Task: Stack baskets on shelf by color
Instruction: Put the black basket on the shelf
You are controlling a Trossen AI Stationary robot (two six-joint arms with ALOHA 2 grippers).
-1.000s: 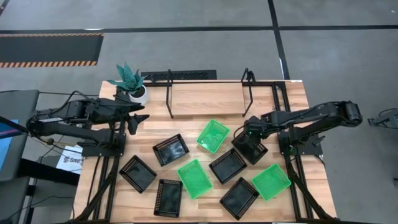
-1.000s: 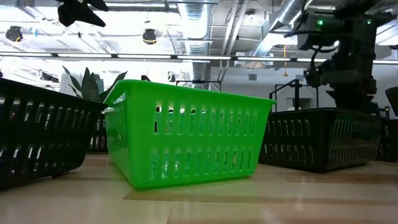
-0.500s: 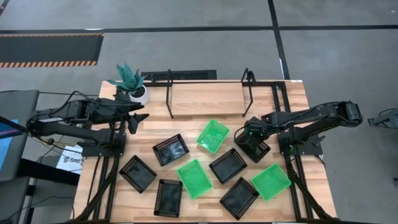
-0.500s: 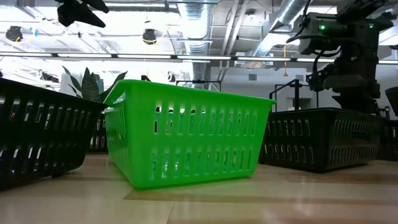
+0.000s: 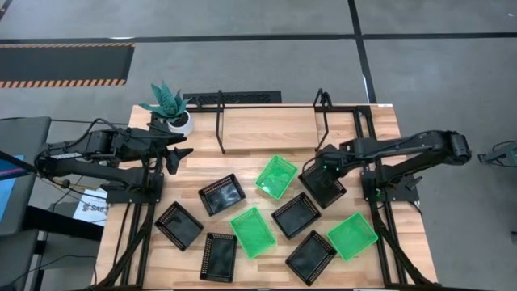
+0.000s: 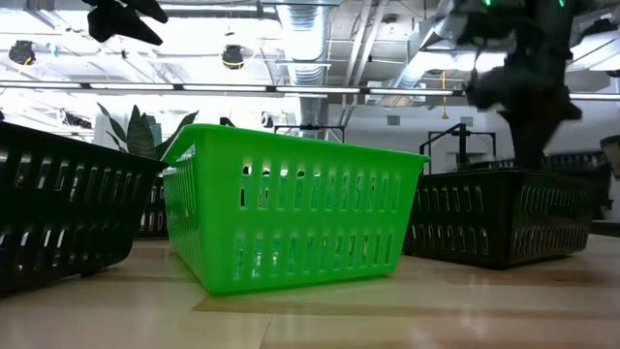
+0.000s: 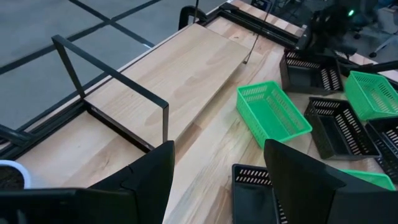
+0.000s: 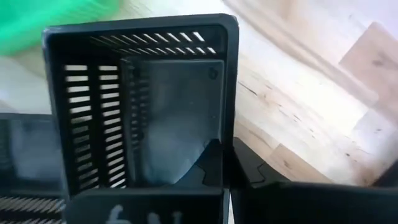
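You have the right gripper [image 5: 317, 166] clamped on the rim of a black perforated plastic basket [image 5: 322, 187], one finger inside the wall and one outside in the right wrist view; that basket is being lifted just off the right of the butcher-block wooden table [image 5: 266, 129], just in front of the shelf's right post. Count nine baskets in all from above: six black and three bright green [image 5: 253, 231], all but the held one scattered loose on the front half of the table, none of them stacked. White marks show on the right gripper's body in its wrist view, but you cannot read them. Farther back, the low black thin-rod shelf [image 5: 271, 123] stands along the far edge with nothing on it. Your left gripper [image 5: 182, 153] hangs with its fingers wide apart and nothing between them, by the one teal plant in a white pot [image 5: 171, 107] at the far left corner. A white sheet with partly legible print lies under the left arm
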